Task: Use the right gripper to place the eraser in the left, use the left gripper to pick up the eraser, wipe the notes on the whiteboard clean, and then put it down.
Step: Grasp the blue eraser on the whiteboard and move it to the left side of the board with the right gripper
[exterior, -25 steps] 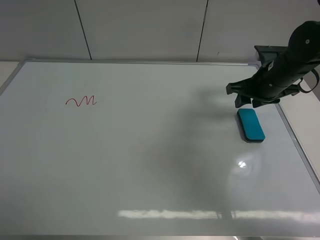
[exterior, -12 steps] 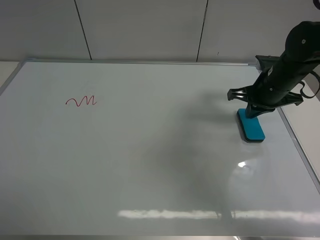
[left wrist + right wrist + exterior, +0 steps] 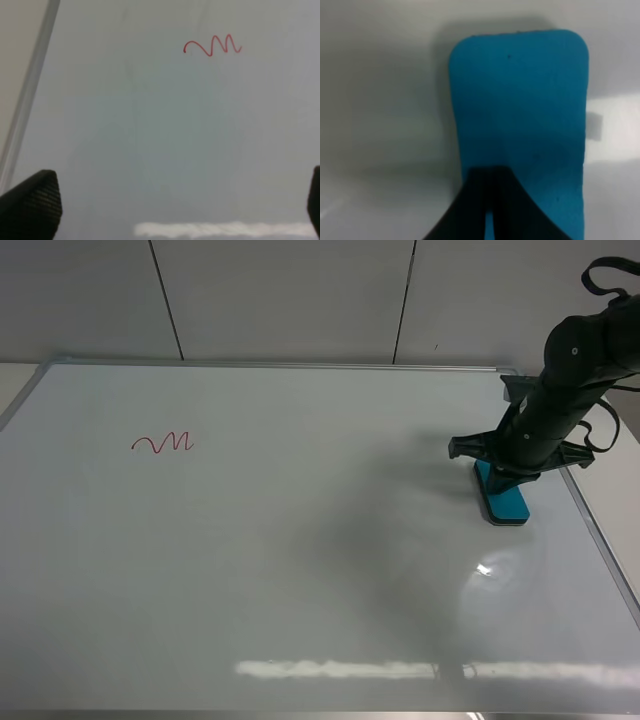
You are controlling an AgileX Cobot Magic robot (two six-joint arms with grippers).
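Seen from above, the right arm (image 3: 560,410) covers the far end of the eraser (image 3: 508,502). The right gripper (image 3: 503,468) has its tips lost under its own housing, so I cannot tell whether they touch the eraser. The arm itself is cut off by the right edge, and the whiteboard (image 3: 300,570) by the near edge. The right wrist view is soft all over; the fingers (image 3: 470,210) are cropped at the edge and hide one end of the eraser. In the left wrist view, the left gripper (image 3: 172,202) shows only two tips, one a mere sliver at the edge.

Pale grey panelled wall (image 3: 280,300) behind.
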